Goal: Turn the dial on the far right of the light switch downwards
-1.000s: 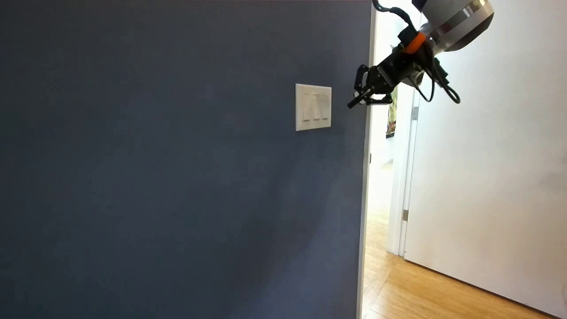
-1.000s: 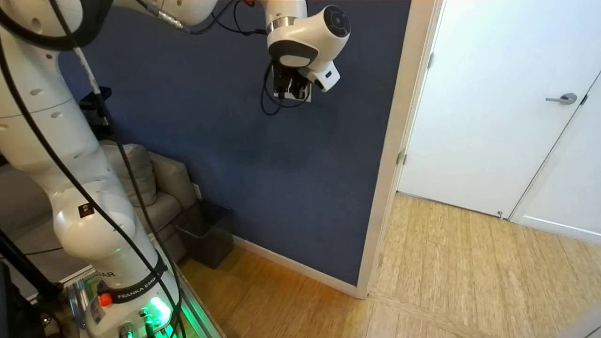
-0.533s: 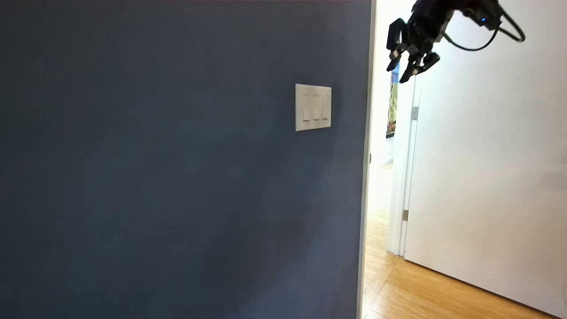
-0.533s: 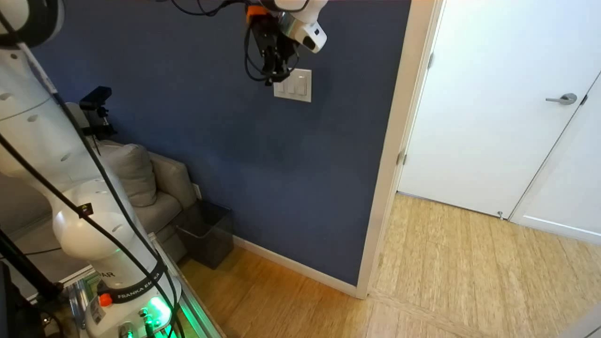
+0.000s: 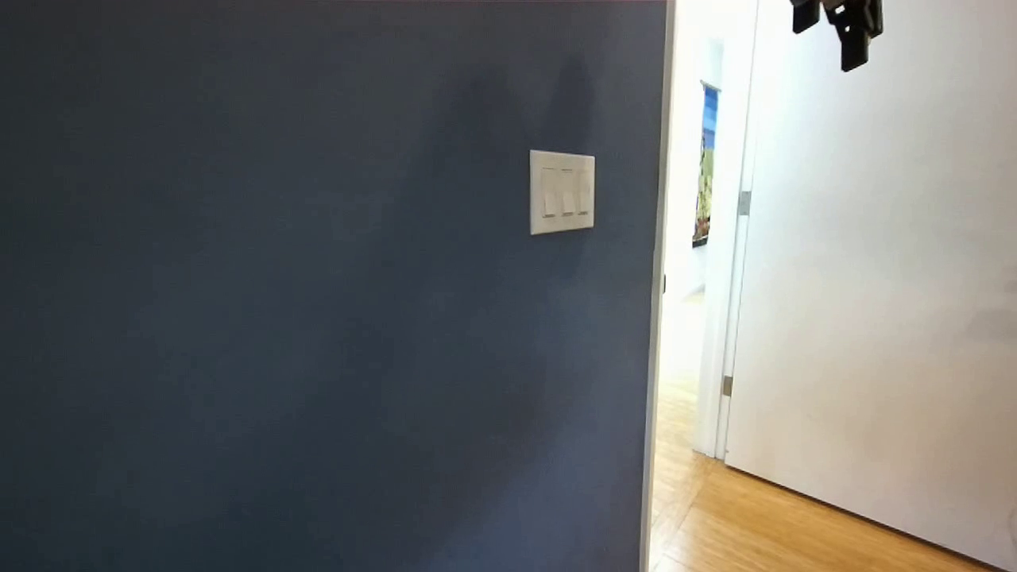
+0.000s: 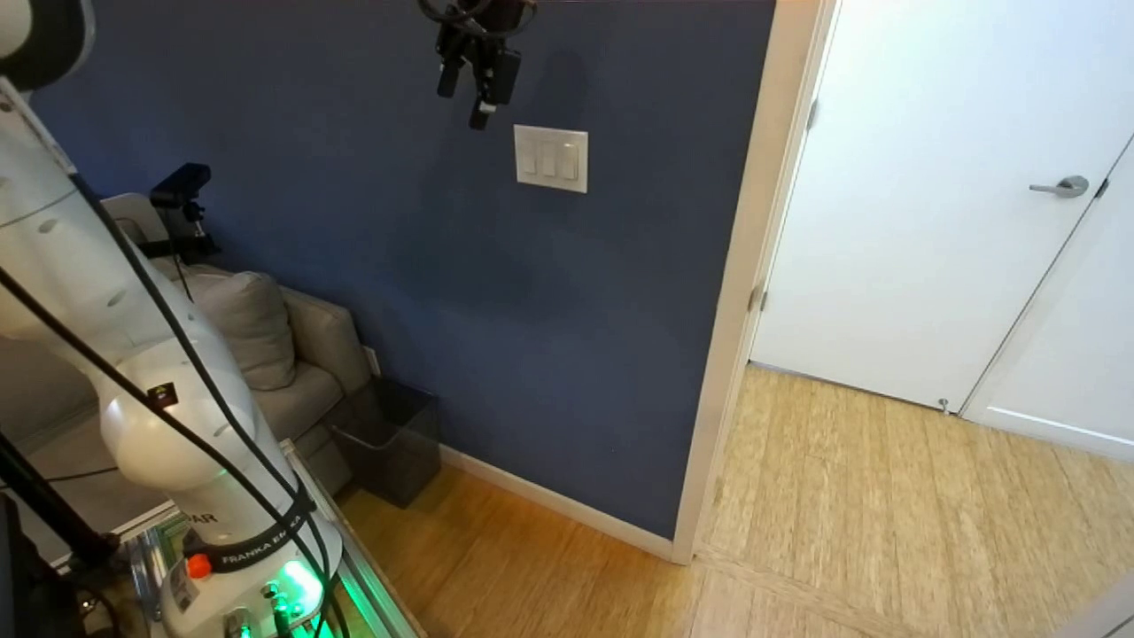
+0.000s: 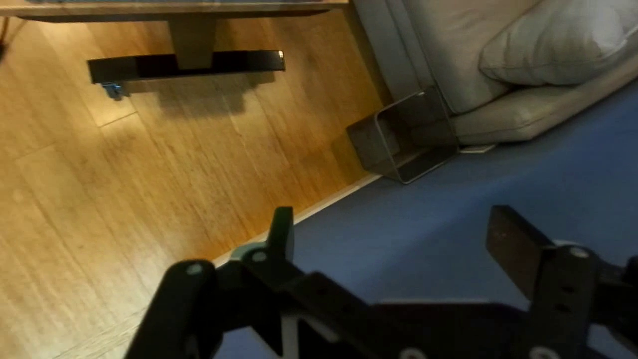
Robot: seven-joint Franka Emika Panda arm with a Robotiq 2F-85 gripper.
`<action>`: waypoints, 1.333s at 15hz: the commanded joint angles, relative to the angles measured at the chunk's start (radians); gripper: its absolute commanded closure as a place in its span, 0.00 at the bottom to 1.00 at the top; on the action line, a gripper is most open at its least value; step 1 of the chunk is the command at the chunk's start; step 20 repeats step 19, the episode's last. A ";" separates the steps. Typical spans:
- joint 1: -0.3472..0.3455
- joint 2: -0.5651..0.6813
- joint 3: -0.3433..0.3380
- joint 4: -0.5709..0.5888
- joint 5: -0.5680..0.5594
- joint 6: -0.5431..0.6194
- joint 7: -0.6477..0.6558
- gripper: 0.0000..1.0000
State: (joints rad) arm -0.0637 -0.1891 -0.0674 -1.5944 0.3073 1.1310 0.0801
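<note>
The light switch [image 5: 562, 193] is a white wall plate with three upright controls side by side on a dark blue wall; it shows unblocked in both exterior views. Its far right control [image 6: 570, 162] is too small for me to tell its exact setting. My black gripper [image 6: 465, 99] hangs above and left of the plate in that exterior view, apart from it. In an exterior view the gripper [image 5: 830, 40] shows only its fingertips at the top edge. The wrist view has the gripper [image 7: 392, 227] spread wide, nothing between its fingers; the light switch is out of that view.
Right of the switch the blue wall [image 6: 576, 354] ends at a pale door frame [image 6: 744, 292], with a white door [image 6: 921, 213] beyond. A grey sofa [image 6: 310, 354] and a dark see-through bin [image 6: 390, 443] stand low along the wall. A black camera [image 6: 182, 186] stands near the arm.
My gripper has opened from shut. It has pulled up and away from the light switch, which it partly covered in an exterior view before and now leaves uncovered.
</note>
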 commanded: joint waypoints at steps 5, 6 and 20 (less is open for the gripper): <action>0.045 0.012 0.053 0.023 -0.209 -0.016 -0.101 0.00; 0.053 0.020 0.058 0.022 -0.221 -0.025 -0.123 0.00; 0.058 0.037 0.061 0.022 -0.231 -0.030 -0.150 0.00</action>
